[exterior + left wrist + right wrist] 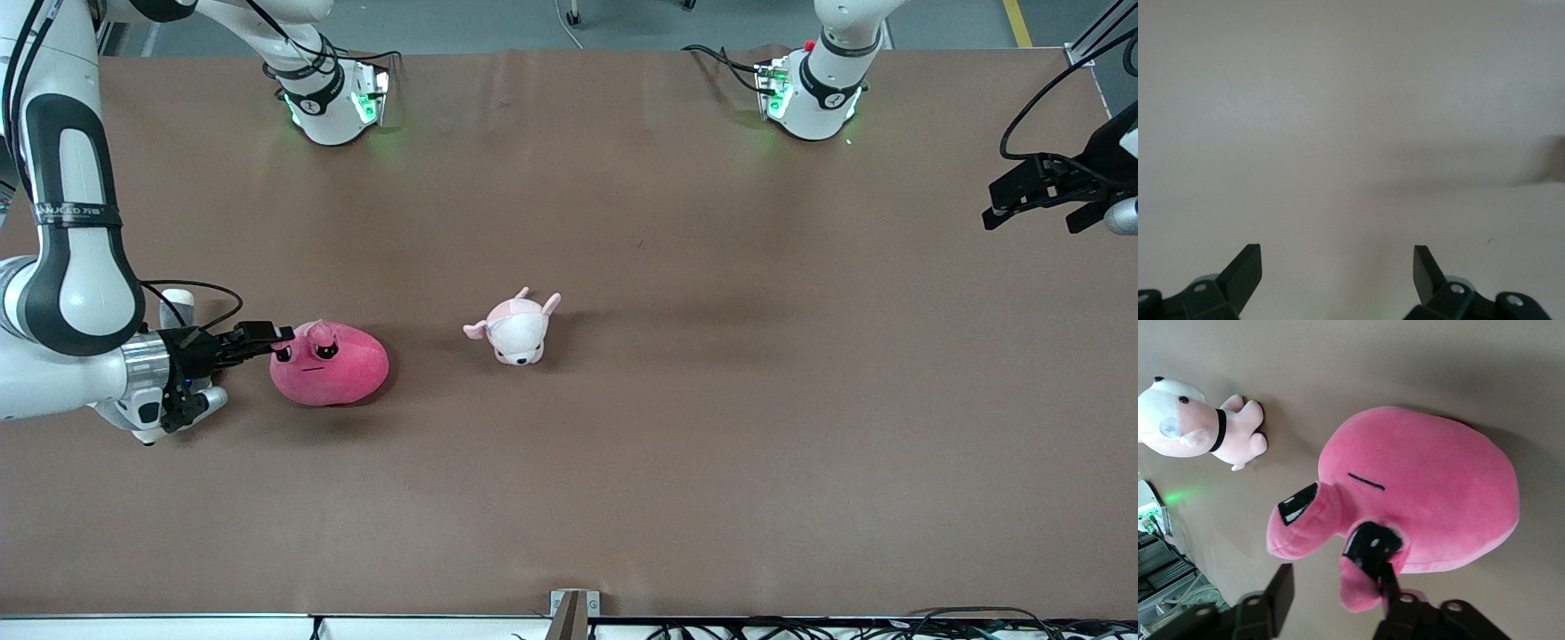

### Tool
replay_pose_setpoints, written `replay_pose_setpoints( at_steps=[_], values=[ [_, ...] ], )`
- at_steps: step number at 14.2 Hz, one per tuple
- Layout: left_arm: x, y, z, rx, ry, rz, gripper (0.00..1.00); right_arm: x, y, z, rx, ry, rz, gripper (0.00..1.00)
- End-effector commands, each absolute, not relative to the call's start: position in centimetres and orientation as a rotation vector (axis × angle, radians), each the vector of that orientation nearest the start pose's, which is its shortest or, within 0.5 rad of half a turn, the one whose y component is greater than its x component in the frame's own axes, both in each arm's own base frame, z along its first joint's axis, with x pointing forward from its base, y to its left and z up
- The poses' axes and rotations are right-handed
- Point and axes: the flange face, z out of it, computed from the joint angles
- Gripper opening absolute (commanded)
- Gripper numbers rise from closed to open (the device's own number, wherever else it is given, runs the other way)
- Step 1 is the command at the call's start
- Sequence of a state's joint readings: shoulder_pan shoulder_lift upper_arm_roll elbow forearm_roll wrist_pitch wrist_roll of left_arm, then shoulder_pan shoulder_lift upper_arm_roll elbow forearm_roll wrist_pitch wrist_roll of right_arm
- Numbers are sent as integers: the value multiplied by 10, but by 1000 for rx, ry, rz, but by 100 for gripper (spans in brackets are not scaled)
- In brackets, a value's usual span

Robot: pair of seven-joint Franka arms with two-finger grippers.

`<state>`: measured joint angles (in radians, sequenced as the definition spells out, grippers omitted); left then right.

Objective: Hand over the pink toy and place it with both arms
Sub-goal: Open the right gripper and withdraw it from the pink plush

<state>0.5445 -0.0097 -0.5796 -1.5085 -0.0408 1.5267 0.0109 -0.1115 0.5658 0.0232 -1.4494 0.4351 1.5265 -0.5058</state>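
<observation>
The pink toy (330, 364) lies on the brown surface (676, 444) toward the right arm's end. The right arm bends low, forearm nearly level, its right tool (277, 336) at the toy's eye end. In the right wrist view the fingers (1280, 592) stand parted, one beside the toy's protruding eye flap, not clamping it. A small pale animal plush (517, 330) sits near the middle. The left arm waits raised over its end, left tool (1337, 275) spread wide, holding nothing
</observation>
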Motion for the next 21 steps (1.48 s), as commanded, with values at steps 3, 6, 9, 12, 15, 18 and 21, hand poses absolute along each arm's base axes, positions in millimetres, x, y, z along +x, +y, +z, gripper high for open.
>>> replay_pose_setpoints(
  at_steps=[3,6,9,12,15,18,21],
  values=[
    [546,-21,659,-3179,66,-65,100,659,-6,428,-2725,-142,399,100],
    [547,-21,657,-3183,66,-59,100,651,-8,473,-2874,-78,348,100],
    [548,-19,655,-3187,63,-53,100,639,-32,519,-3046,-61,255,100],
    [552,-14,649,-3194,65,-38,100,632,-80,548,-3083,22,176,100],
    [554,-14,655,-3196,61,-57,100,632,-79,569,-3166,12,137,100],
    [554,-17,654,-3195,63,-51,100,624,-73,594,-3143,141,59,100],
    [554,-17,653,-3195,64,-49,100,617,-68,614,-3110,294,2,100]
  ],
)
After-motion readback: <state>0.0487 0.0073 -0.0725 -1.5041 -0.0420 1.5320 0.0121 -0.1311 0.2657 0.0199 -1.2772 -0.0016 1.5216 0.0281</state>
